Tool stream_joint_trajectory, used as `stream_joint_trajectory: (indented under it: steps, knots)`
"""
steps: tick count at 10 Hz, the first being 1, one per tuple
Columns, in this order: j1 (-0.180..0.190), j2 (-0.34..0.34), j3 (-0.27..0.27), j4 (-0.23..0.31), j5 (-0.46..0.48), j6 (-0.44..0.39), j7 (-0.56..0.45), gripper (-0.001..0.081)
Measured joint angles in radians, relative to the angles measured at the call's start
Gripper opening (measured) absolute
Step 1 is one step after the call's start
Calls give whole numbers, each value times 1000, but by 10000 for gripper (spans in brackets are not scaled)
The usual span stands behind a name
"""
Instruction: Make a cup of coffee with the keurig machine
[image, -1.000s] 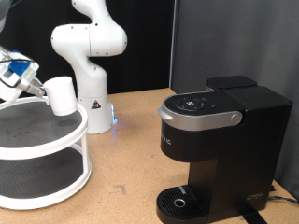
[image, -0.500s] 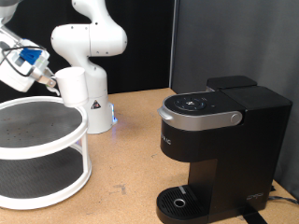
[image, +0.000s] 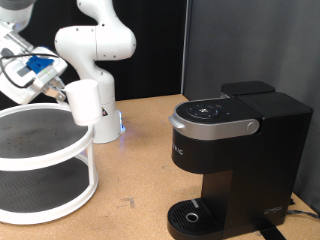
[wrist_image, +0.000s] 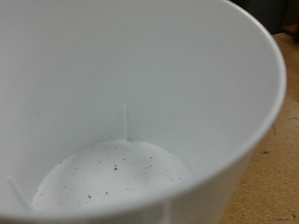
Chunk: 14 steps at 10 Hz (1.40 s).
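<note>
My gripper (image: 62, 92) is at the exterior view's upper left, shut on the white cup (image: 84, 101), which it holds in the air just past the edge of the round shelf. The cup fills the wrist view (wrist_image: 131, 112); its inside is empty, with small dark specks on the bottom. The black keurig machine (image: 232, 160) stands at the exterior view's right with its grey-silver lid handle (image: 212, 125) down and its round drip tray (image: 191, 213) bare. The cup is well to the left of the machine and about level with its top.
A white two-tier round shelf (image: 42, 160) with dark surfaces stands at the exterior view's left. The arm's white base (image: 97, 60) is behind it, with a blue light at its foot. The wooden table (image: 130, 190) lies between shelf and machine.
The gripper has lifted the cup off the shelf's top tier and carried it to the exterior view's right, past the shelf's edge. The machine has not moved.
</note>
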<state>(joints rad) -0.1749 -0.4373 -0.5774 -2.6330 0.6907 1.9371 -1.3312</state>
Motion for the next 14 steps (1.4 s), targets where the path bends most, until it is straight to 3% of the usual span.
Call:
stream_joint_trajectory:
  steps: [4,6,10,14]
  knots:
    - [72,-1,140,-56,228,254,92,67]
    - [105,1,198,-73,272,324,116,67]
    - [110,5,221,-84,274,330,117,67]
    - [149,96,238,-102,376,454,41,67]
